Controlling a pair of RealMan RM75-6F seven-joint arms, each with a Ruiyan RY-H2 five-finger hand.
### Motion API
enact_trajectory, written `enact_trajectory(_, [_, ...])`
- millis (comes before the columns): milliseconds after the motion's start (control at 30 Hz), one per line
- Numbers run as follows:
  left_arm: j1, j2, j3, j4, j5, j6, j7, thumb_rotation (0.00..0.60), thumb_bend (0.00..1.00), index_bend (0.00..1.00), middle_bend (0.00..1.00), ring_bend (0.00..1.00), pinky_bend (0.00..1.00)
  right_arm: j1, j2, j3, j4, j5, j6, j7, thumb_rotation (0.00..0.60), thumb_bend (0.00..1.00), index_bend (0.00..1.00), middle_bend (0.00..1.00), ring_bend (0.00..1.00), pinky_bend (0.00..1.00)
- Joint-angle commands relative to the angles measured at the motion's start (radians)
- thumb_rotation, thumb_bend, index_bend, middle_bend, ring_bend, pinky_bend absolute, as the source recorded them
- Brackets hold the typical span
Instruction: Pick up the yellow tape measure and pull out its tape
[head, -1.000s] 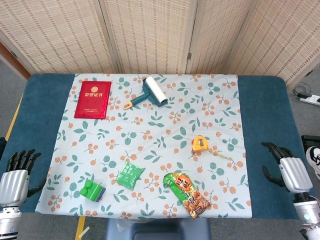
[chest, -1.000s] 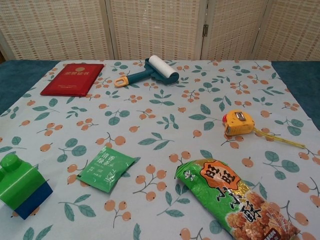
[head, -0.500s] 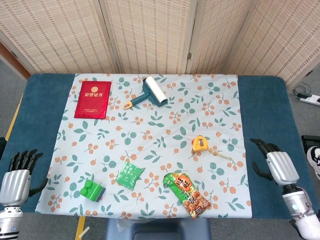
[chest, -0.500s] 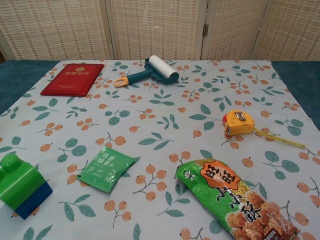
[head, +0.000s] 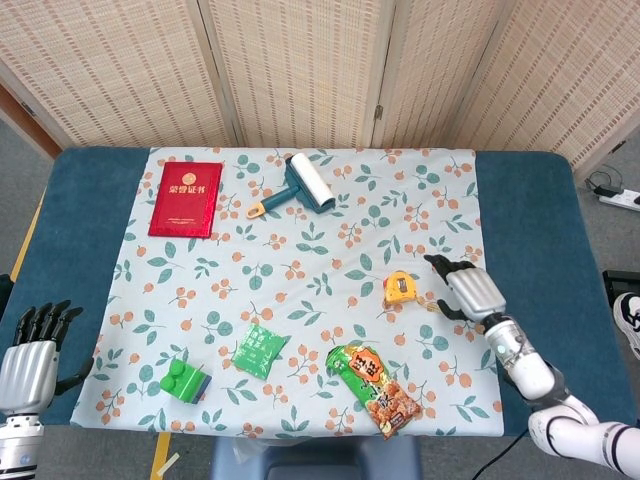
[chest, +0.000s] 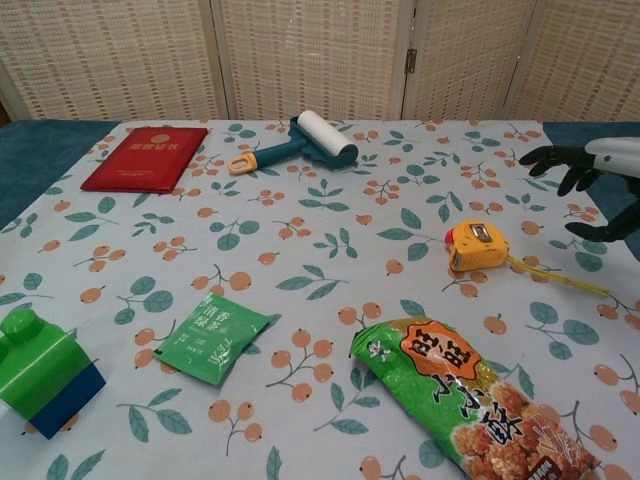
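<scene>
Left hand (head: 27, 372): at the near table edge, fingers spread, holds nothing.
Right hand (head: 466, 290): fingers spread, empty, above the flowered cloth (head: 350, 210).
Yellow tape measure (head: 399, 288): just left of the right hand, not touched, its tape (chest: 560, 279) partly out.

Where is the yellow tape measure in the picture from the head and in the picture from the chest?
Head view: the yellow tape measure lies right of centre on the flowery cloth, just left of the right hand.
Chest view: it lies right of centre, below and left of the right hand's dark fingers.
Shared landmark: the snack bag lies nearer the robot than the tape measure in both views.
</scene>
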Motion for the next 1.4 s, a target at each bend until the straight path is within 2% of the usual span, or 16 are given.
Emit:
enact_trajectory(33, [0.003,0.003,-0.002,-0.006,-0.003,-0.001,0.004,0.600,0.33,0.22,0.15,0.10,0.00,0.046,-0.060,0.003,0.065,0.022,-0.048,-0.047,0.600,0.41,0.04,0.13,0.22,0.21])
enact_trajectory(133, [0.004,0.005,-0.005,-0.013,-0.006,-0.002,0.010,0.600,0.33,0.22,0.15,0.10,0.00,0.071,-0.097,-0.004,0.108,0.017,-0.068,-0.065,0.600,0.34,0.03,0.12,0.22,0.21])
enact_trajectory(333, [0.002,0.008,-0.009,-0.023,-0.008,-0.011,0.024,0.600,0.33,0.22,0.15,0.10,0.00,0.113,-0.157,-0.021,0.194,0.004,-0.089,-0.118,0.600,0.34,0.03,0.11,0.22,0.21])
enact_trajectory(600, [0.002,0.004,-0.017,-0.023,-0.017,-0.016,0.032,0.600,0.33,0.22,0.15,0.10,0.00,0.152,-0.211,-0.029,0.262,0.001,-0.118,-0.125,0.600,0.34,0.03,0.13,0.22,0.21])
enact_trajectory(833, [0.006,0.003,-0.020,-0.017,-0.023,-0.017,0.027,0.600,0.33,0.22,0.15,0.10,0.00,0.166,-0.238,-0.031,0.306,-0.013,-0.119,-0.093,0.600,0.34,0.18,0.22,0.25,0.21])
enact_trajectory(1200, [0.011,0.000,-0.026,-0.008,-0.028,-0.015,0.022,0.600,0.32,0.21,0.15,0.10,0.00,0.186,-0.263,-0.034,0.336,-0.019,-0.132,-0.064,0.600,0.34,0.24,0.26,0.28,0.21])
enact_trajectory(1400, [0.012,0.006,-0.028,-0.014,-0.022,-0.018,-0.010,0.600,0.33,0.21,0.15,0.10,0.00,0.183,-0.270,-0.033,0.346,-0.012,-0.121,-0.055,0.600,0.35,0.43,0.39,0.37,0.26])
